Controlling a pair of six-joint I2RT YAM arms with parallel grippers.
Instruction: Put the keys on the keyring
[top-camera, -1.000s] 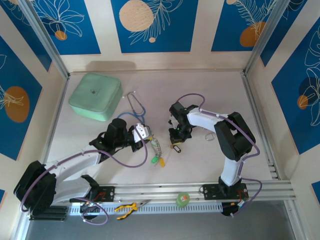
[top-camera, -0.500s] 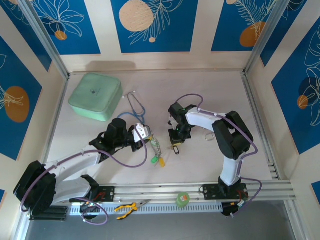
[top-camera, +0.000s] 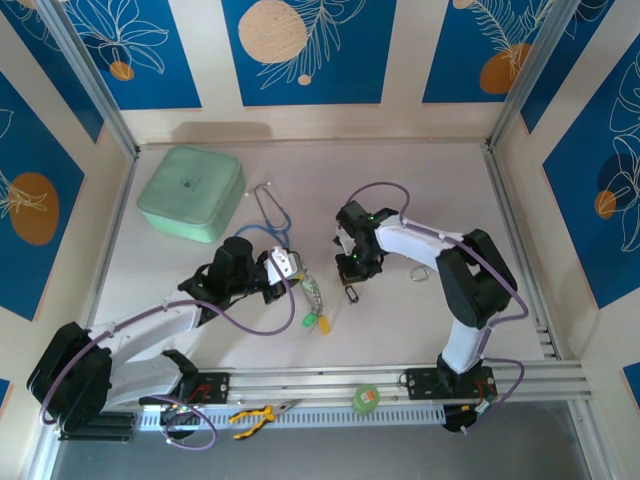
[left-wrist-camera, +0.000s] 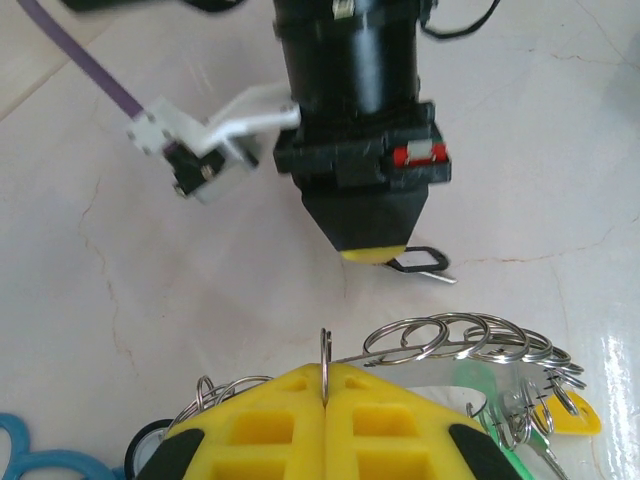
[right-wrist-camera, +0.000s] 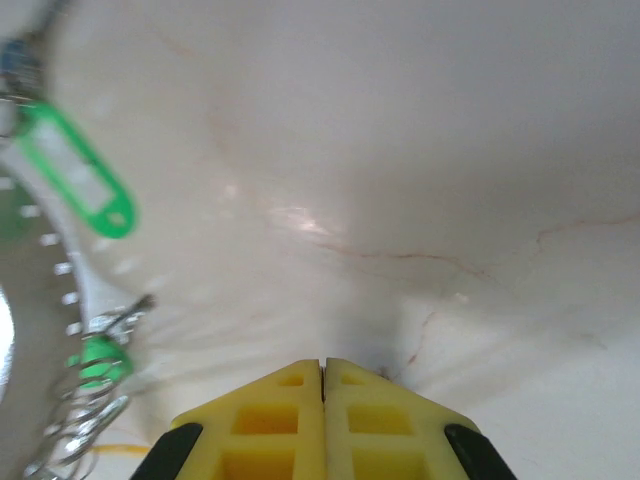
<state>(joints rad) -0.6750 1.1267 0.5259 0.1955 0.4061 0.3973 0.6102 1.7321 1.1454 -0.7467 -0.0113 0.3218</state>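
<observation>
My left gripper (top-camera: 296, 272) is shut on the thin silver keyring (top-camera: 312, 293) at mid-table. In the left wrist view its yellow fingers (left-wrist-camera: 326, 368) pinch the ring's wire edge-on, and several small rings (left-wrist-camera: 460, 338) string along it to the right. Green and yellow tags (top-camera: 318, 322) hang at the near end. My right gripper (top-camera: 352, 274) points down opposite and is shut, with a black-tagged key between its fingers (right-wrist-camera: 322, 365). The key (top-camera: 352, 292) sticks out from its tip, and the left wrist view has this key (left-wrist-camera: 420, 264) as well. A green tag (right-wrist-camera: 85, 185) lies at the left of the right wrist view.
A mint-green case (top-camera: 192, 192) sits at the back left, with a blue stethoscope (top-camera: 272, 212) beside it. A loose small ring (top-camera: 420, 272) lies right of the right arm. Yellow-handled pliers (top-camera: 255, 413) and a green tape roll (top-camera: 366, 398) rest on the front rail.
The right gripper's jaws have closed, and its arm has shifted slightly to the right. The black-tagged key has moved along, held in its tip. The left arm has not moved.
</observation>
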